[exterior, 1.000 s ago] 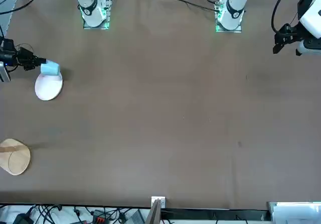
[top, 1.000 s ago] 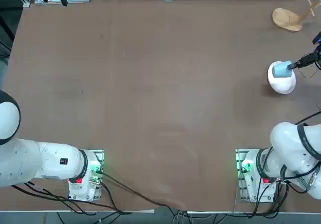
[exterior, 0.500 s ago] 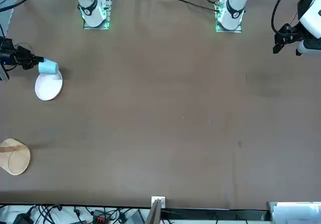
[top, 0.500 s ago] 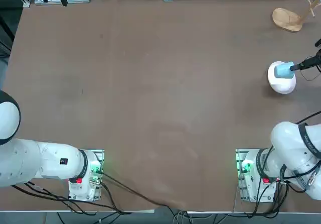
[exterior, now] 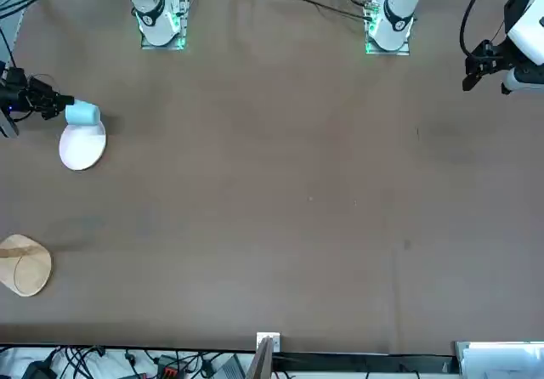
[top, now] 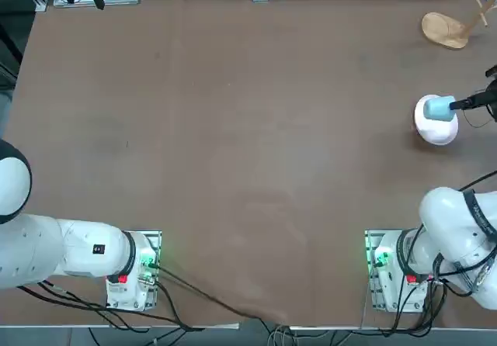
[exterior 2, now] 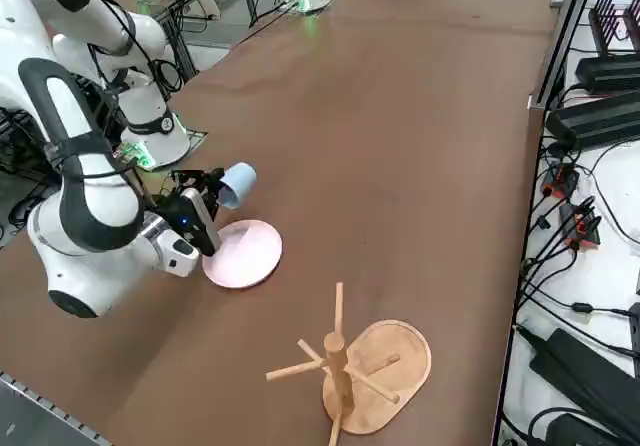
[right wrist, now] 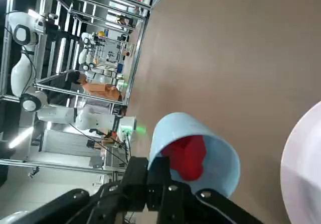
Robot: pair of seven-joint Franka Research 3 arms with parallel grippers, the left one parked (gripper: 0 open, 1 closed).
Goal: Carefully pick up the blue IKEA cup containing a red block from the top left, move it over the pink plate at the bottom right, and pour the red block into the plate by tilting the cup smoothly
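One brown counter (top: 233, 129) is being seen from overhead in the top view, its matte surface being crossed by black cables (top: 210, 295) near the arm bases. The blue cup (top: 439, 108) is being held tilted above the pink plate (top: 436, 133) by the right hand (top: 453, 105), at the counter's right side. A wooden stand (top: 444, 31) is being supported at the far right corner.

In the front view, the near edge of the counter is being bordered by a metal rail (exterior: 340, 362), with a tangle of wires (exterior: 81, 360) being carried beyond it.

In the right side view, the plate is being lit pale pink on the brown surface, and black power units (exterior 2: 600, 121) are being kept on a white ledge (exterior 2: 615, 191) beyond the edge.

In the right wrist view, the cup's wall is being clenched by the right hand, and the red block (right wrist: 188, 158) is being contained inside. The room is being framed by metal bars (right wrist: 138, 58) and lit by bright tubes (right wrist: 21, 137); a person in orange-brown clothing (right wrist: 103, 90) is being glimpsed behind the bars.
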